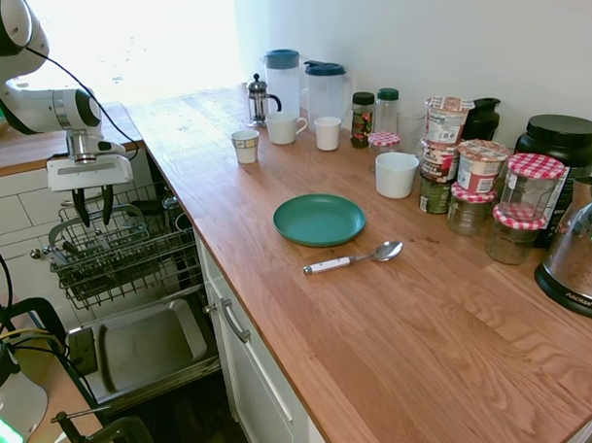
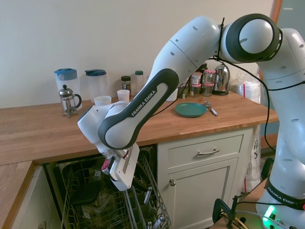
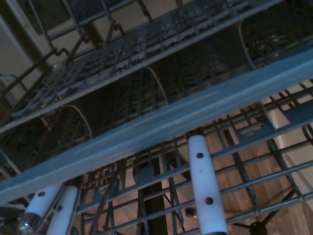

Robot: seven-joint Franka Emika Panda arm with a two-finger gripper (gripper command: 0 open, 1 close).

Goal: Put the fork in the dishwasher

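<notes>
Gripper point(image 1: 93, 215) above the dishwasher point(image 1: 145, 345) rack, jaws spread apart with nothing between them.
No fork lies on the worktop point(image 1: 398, 344), only the white-handled spoon point(image 1: 351, 260) beside the green plate point(image 1: 318, 219). The fork point(image 2: 148, 194) seems to be the slim silver piece standing among the wires near the front edge of the rack point(image 1: 132, 256), just below the gripper, though I cannot be sure. It should be light, rigid and slippery, best pinched across the narrow handle near its middle.

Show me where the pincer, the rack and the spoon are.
pincer point(image 1: 93, 205): first exterior view, midway between its fingertips.
rack point(image 1: 132, 258): first exterior view, front wire wall.
spoon point(image 1: 386, 249): first exterior view, its bowl.
</notes>
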